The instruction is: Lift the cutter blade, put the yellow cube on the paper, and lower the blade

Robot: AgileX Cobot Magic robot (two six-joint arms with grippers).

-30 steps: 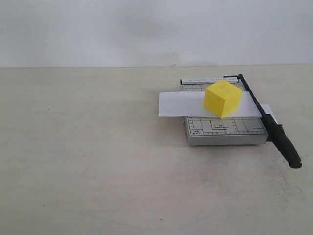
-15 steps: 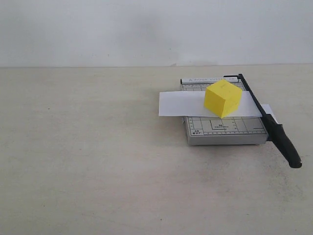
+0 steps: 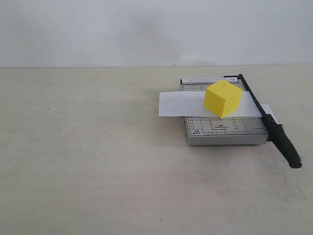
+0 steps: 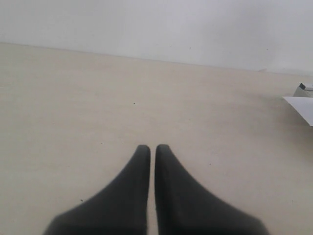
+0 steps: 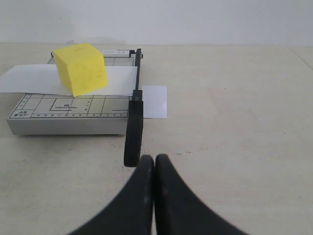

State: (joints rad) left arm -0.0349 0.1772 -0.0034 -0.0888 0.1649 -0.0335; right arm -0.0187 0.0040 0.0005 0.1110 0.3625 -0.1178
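Observation:
The yellow cube (image 3: pixel 223 98) (image 5: pixel 81 68) rests on the white paper (image 3: pixel 181 104) (image 5: pixel 29 78), which lies across the grey gridded board (image 3: pixel 225 128) (image 5: pixel 68 110). The cutter blade (image 3: pixel 274 128) (image 5: pixel 134 128) lies down flat along the board's right edge, its black handle sticking out past the front. A cut-off piece of paper (image 5: pixel 154 101) lies beyond the blade. My right gripper (image 5: pixel 155 157) is shut and empty, just short of the handle's end. My left gripper (image 4: pixel 152 147) is shut and empty over bare table, with the paper's corner (image 4: pixel 301 107) far off. Neither arm shows in the exterior view.
The beige table (image 3: pixel 98 156) stretches around the board, with a pale wall (image 3: pixel 146 29) behind it. Nothing else stands on the table.

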